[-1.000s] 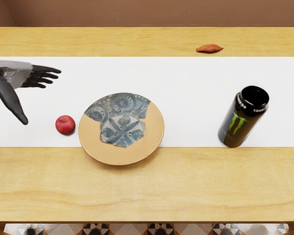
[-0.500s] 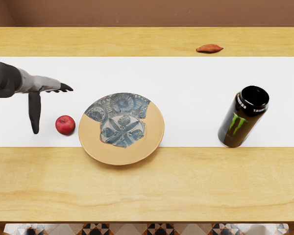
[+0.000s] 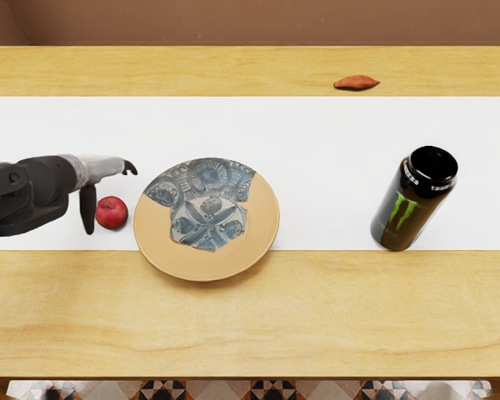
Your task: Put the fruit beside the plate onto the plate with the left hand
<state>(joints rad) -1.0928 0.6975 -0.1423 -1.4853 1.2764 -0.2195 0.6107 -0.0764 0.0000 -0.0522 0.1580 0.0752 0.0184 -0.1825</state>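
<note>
Open, empty left hand [image 3: 97, 172] beside the apple [image 3: 112, 212] near the table's left edge; best to enclose it fully before lifting toward the plate [image 3: 258, 238].

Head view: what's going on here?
The left hand reaches in from the left and hovers open by the red apple, thumb hanging beside it, with no grasp yet. The apple sits on the white runner just left of the plate, not on it. The black can stands off to the right.
</note>
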